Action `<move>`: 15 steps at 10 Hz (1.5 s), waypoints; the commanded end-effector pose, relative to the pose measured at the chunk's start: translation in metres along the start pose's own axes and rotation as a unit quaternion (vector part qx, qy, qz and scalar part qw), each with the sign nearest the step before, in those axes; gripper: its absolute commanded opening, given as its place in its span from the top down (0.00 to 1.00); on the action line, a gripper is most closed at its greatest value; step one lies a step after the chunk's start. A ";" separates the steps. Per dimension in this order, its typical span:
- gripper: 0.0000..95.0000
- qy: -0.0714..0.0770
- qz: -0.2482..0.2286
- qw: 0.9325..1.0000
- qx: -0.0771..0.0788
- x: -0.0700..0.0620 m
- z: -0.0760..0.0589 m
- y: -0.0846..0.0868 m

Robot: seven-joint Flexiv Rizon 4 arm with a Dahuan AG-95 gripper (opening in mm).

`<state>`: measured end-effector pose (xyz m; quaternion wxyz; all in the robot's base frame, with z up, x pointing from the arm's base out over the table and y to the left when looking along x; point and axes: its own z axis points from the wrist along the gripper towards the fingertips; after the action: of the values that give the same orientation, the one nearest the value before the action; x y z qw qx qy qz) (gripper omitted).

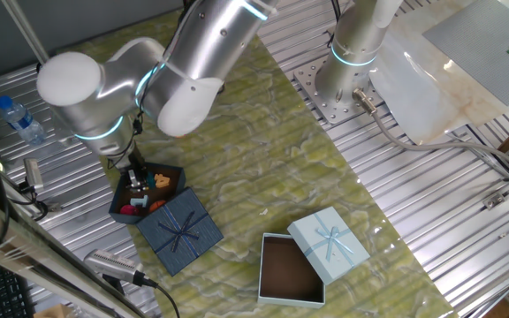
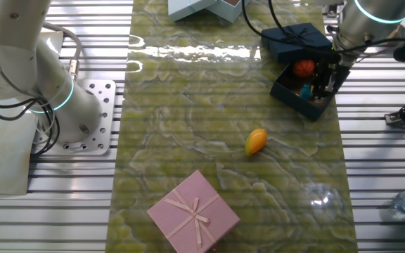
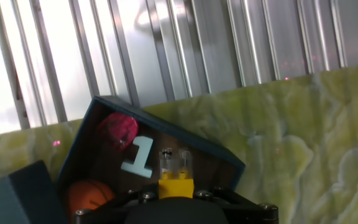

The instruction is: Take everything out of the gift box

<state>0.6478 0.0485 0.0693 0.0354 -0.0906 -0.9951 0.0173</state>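
The navy gift box [image 1: 117,208] [image 2: 295,99] [image 3: 79,144] stands tilted at the mat's edge. Its ribboned lid [image 1: 180,230] [image 2: 297,38] leans beside it. Inside lie an orange ball [image 3: 89,195] [image 2: 303,68], a red-pink toy [image 3: 118,129] and a teal figure "1" [image 3: 138,159]. My gripper [image 1: 137,185] [image 2: 323,83] [image 3: 174,163] reaches down into the box. In the hand view a yellow block with two clear tips sits at its front; I cannot tell whether that is a toy or part of the gripper. A yellow-orange toy [image 2: 255,141] lies on the mat outside the box.
A light blue box [image 1: 288,270] with a brown inside stands open, its lid [image 1: 329,243] against it. A pink box [image 2: 194,211] sits near the mat's other end. A water bottle [image 1: 19,119] stands on the metal slats. A second arm's base [image 1: 352,55] stands beside the mat.
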 end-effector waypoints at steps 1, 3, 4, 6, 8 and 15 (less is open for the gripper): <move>0.80 -0.002 -0.003 1.000 0.000 0.004 -0.008 -0.002; 0.80 -0.006 -0.003 1.000 0.003 0.010 -0.020 -0.003; 0.80 -0.007 -0.007 1.000 0.002 0.012 -0.026 -0.005; 0.80 -0.010 -0.015 1.000 0.002 0.015 -0.035 -0.010; 0.80 -0.012 -0.024 1.000 0.002 0.019 -0.045 -0.017; 1.00 -0.029 -0.068 0.997 -0.005 0.055 -0.070 -0.059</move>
<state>0.5884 0.0008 0.1450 0.0074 -0.0222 -0.9997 0.0115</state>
